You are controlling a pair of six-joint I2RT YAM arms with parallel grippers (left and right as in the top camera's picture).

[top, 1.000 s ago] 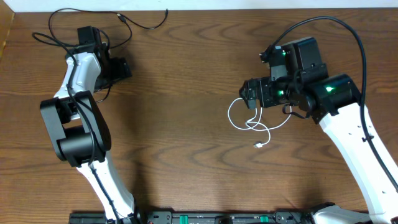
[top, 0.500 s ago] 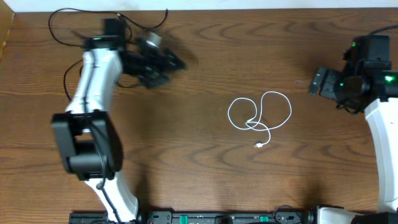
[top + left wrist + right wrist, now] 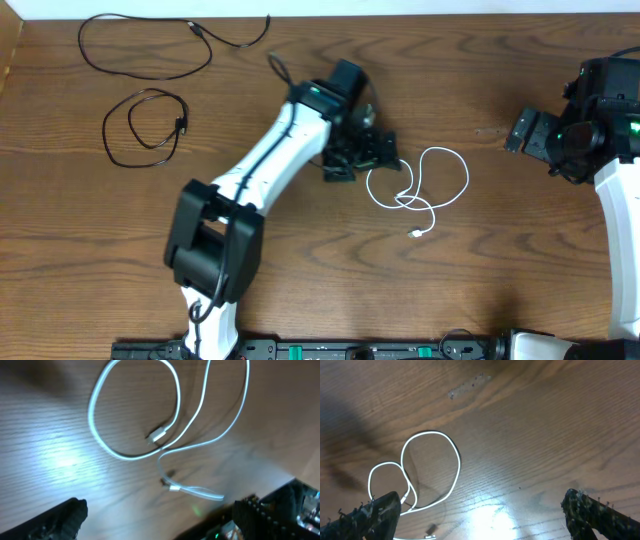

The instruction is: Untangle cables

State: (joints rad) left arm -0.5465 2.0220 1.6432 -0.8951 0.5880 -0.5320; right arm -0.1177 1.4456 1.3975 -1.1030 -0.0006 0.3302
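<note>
Two black cables (image 3: 180, 125) lie apart at far left. My left pincer (image 3: 157, 520), released and empty, hangs over the looped white cable (image 3: 405, 198) mid-worktop. I should pinch near its plug (image 3: 159, 435), then draw the loops out slowly.

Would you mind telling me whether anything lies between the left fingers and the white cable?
Nothing visible does. The left gripper hangs open right above the white cable, with only bare table between its fingers and the loops.

table (image 3: 330, 285) — brown wood | long black cable (image 3: 240, 46) | short black cable (image 3: 178, 122) — coiled | white cable (image 3: 405, 200)
</note>
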